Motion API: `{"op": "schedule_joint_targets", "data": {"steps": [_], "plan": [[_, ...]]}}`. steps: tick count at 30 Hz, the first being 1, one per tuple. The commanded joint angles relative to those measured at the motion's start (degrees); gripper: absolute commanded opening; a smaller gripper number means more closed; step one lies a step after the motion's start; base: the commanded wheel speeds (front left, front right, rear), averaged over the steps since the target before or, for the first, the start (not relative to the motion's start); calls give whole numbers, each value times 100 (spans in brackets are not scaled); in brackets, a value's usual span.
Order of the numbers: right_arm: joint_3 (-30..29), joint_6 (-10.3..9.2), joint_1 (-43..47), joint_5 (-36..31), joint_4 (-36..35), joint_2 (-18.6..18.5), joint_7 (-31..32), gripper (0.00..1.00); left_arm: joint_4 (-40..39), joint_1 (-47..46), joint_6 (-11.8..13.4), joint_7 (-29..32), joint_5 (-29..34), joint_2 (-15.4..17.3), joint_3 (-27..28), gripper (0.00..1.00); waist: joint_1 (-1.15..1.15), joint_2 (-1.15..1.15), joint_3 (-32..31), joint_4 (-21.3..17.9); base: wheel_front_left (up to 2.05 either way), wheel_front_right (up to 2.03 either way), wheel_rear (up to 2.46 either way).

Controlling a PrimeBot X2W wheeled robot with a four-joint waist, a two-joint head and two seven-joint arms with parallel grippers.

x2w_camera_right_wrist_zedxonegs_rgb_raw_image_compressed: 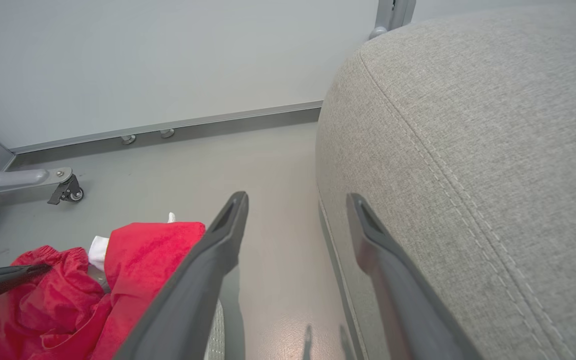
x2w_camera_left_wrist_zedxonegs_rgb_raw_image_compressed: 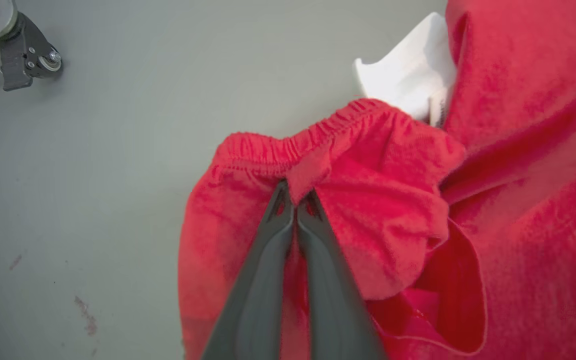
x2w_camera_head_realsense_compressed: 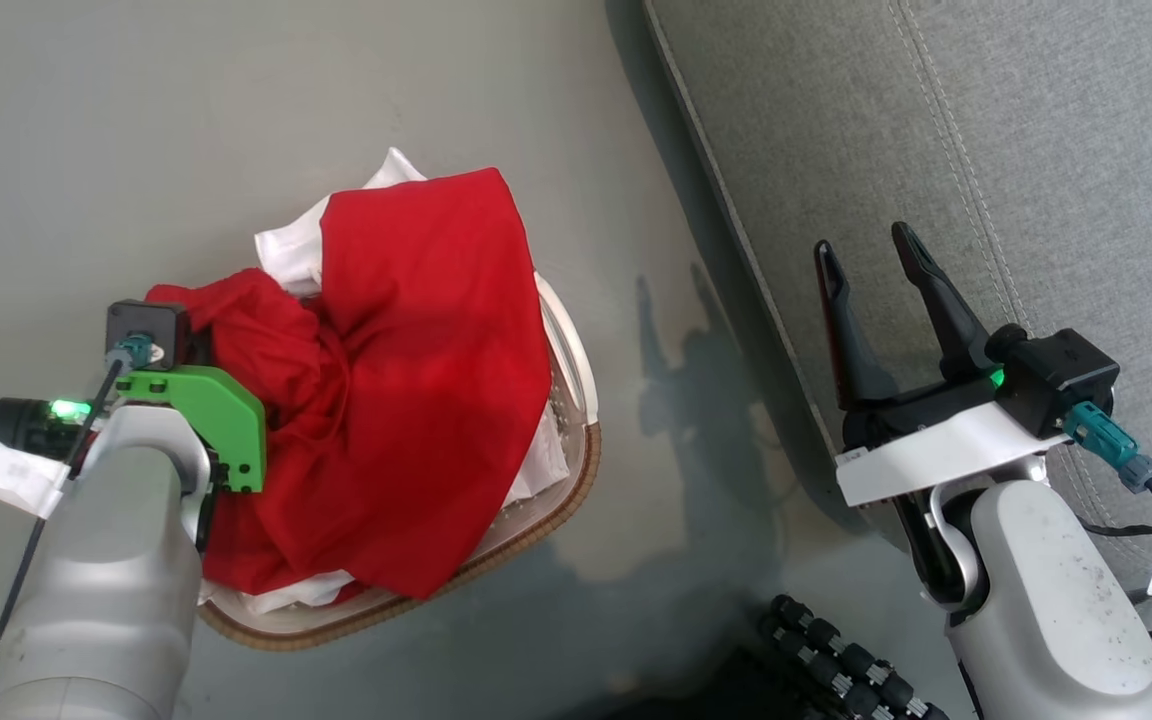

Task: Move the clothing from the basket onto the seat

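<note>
The clothing [x2w_camera_head_realsense_compressed: 416, 370], soft, light and limp, is shown heaped in the basket [x2w_camera_head_realsense_compressed: 581, 460] on the floor [x2w_camera_head_realsense_compressed: 136, 150] beside the seat [x2w_camera_head_realsense_compressed: 986, 130], its elastic hem [x2w_camera_left_wrist_zedxonegs_rgb_raw_image_compressed: 288, 150] (a firm, bunched hold) pinched by the clenched left hand [x2w_camera_left_wrist_zedxonegs_rgb_raw_image_compressed: 295, 196], the right hand [x2w_camera_head_realsense_compressed: 864, 240] being held released.

My left gripper [x2w_camera_left_wrist_zedxonegs_rgb_raw_image_compressed: 295, 197], at the lower centre of its wrist view, has its fingers pinched together on clothing [x2w_camera_left_wrist_zedxonegs_rgb_raw_image_compressed: 378, 210]. My right gripper [x2w_camera_head_realsense_compressed: 864, 242], at the right of the head view, points up, fingers spread wide.
</note>
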Motion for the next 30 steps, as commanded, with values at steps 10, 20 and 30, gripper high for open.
{"op": "schedule_joint_targets", "data": {"steps": [10,20,30], "plan": [[-161,0,217,-269,163,-18,-26,100,-184,361,-66,-250,-138,-276,-164,0,-1,0,-651,337,0,0,0],[-406,0,603,-758,337,-20,-26,100,-1185,932,-100,-288,-256,-524,-524,0,-1,0,-1810,853,0,0,0],[-442,-1,1143,-1084,469,-20,-25,100,-2281,1386,-104,-287,-712,-460,-1372,0,-1,0,-3021,1252,0,0,0]]}}
